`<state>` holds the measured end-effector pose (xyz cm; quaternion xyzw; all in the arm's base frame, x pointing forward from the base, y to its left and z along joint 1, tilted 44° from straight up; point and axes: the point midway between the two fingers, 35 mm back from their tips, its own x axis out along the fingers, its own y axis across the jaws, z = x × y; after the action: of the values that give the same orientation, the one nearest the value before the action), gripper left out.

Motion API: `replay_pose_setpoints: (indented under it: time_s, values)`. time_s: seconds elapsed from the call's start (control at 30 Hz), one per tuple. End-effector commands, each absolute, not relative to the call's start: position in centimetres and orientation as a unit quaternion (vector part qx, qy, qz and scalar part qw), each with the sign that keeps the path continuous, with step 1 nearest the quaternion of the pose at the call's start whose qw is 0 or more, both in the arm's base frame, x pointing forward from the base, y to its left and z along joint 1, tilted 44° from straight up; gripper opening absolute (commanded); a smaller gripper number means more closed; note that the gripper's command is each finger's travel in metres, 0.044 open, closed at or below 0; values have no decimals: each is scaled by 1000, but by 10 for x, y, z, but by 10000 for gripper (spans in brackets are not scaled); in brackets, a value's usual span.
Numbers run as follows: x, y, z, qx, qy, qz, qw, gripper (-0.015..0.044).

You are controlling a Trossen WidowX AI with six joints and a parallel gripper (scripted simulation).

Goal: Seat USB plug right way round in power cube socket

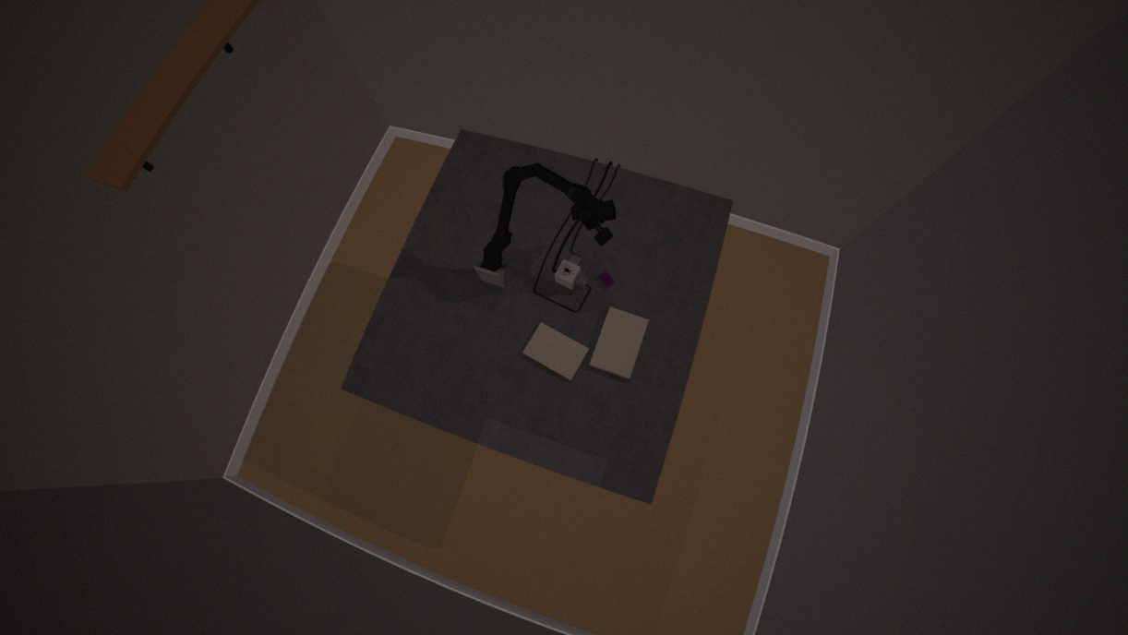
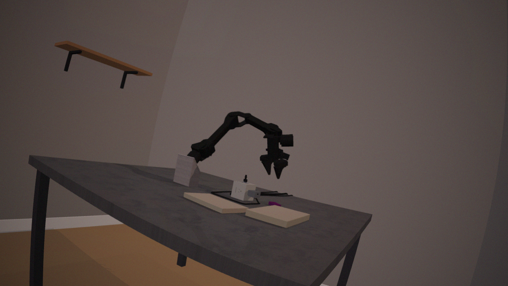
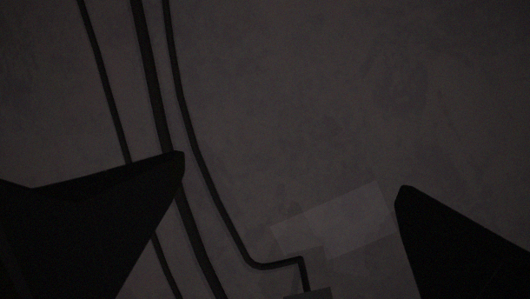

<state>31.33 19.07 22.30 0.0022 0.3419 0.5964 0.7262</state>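
Exterior view: the gripper (image 2: 273, 169) hangs wide open, holding nothing, above the table beside the power cube (image 2: 241, 190).

the dark grey mottled matt table top (image 2: 149, 198) looks like stone; on it, two pale smooth wooden-looking boards (image 2: 277, 215), a white smooth plastic-looking power cube (image 2: 241, 190), matt black arm (image 2: 227, 131).

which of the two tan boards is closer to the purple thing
The longer board, lying on the purple block's side of the power cube; the other board sits farther away.

Arm (image 2: 230, 124) arched; fingers (image 2: 267, 166) wide apart, downward
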Motion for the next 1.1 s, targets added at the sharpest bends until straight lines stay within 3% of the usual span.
replay_pose_setpoints:
  time_s: [0.0, 0.43, 1.07]
  values:
    - [321, 136, 173, -98, 337, 591, 726, 440]
    - [285, 38, 101, -259, 301, 656, 642, 440]
    - [281, 42, 97, -260, 300, 657, 641, 440]
